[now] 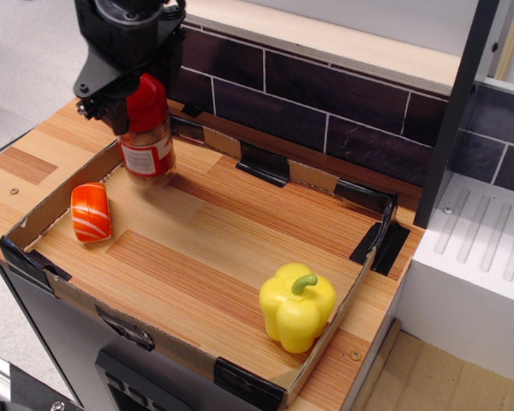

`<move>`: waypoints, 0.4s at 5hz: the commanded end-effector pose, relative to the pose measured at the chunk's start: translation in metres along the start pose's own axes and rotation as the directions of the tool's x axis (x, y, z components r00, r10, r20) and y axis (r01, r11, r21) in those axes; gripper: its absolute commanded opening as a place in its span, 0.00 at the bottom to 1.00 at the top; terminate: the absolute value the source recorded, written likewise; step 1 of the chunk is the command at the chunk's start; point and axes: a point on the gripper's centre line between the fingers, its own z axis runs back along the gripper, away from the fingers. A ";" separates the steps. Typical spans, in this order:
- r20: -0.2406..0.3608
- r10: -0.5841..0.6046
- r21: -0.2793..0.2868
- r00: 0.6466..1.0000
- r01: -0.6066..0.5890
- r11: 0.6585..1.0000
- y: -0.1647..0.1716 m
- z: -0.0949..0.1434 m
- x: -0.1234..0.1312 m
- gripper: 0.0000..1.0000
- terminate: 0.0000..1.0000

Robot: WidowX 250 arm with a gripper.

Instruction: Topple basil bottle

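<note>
The pincer [137, 96] is pinching the basil bottle [147, 133] at its red cap, jaws pressed against the cap's sides. The bottle hangs directly beneath the pincer, close to upright, its base at or just above the tray floor near the tray [197, 364] back-left corner; contact with the floor cannot be confirmed.

Below and to the left of the pincer lies the sushi piece [91, 211], near the bottle. The yellow pepper [297, 306] sits well apart, toward the front right.

Judgement: the toppling is not yet done. To do it well, the bottle should be tipped toward the bare wood ahead and to the right of the pincer, away from the sushi piece and the near tray wall, and let go low so that it lies down rather than rolls.
</note>
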 end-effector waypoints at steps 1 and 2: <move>0.079 -0.052 0.019 0.996 0.051 0.999 -0.004 -0.009 -0.013 0.00 0.00; 0.016 -0.041 0.080 0.999 0.040 0.996 -0.003 -0.020 -0.028 0.00 0.00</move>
